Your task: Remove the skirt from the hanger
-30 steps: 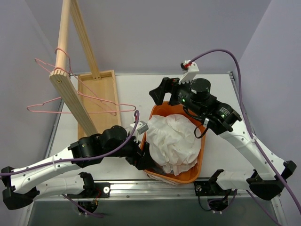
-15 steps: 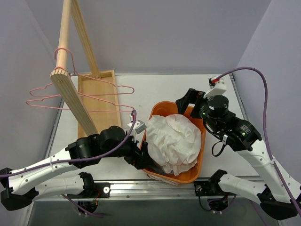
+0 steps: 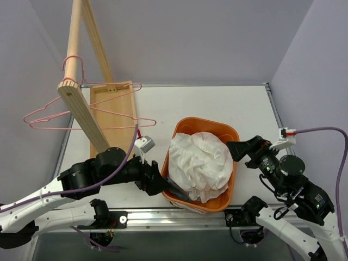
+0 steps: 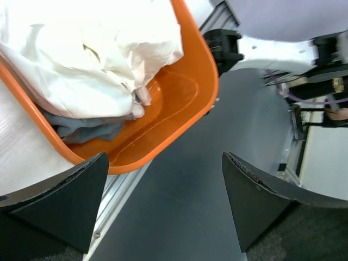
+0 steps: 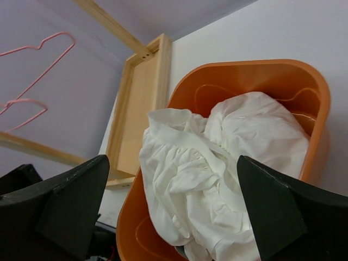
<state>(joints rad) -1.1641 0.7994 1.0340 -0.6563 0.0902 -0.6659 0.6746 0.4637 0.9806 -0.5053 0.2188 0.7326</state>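
Light is bright, even and diffuse, falling from above. In the top view the bench [image 3: 217, 103] carries only faint, soft shadows beside the orange basket [image 3: 212, 124]. The white cloth [image 3: 198, 163] is close to blown out, though its folds still read. Straight lines lean toward that view's edges. In the left wrist view the basket's inner wall has a glossy sheen, and the area at 3 o'clock is smeared. In both wrist views the jaws are near-black, featureless shapes at 5 and 7 o'clock. The pink hanger [image 5: 38, 74] looks slightly soft.
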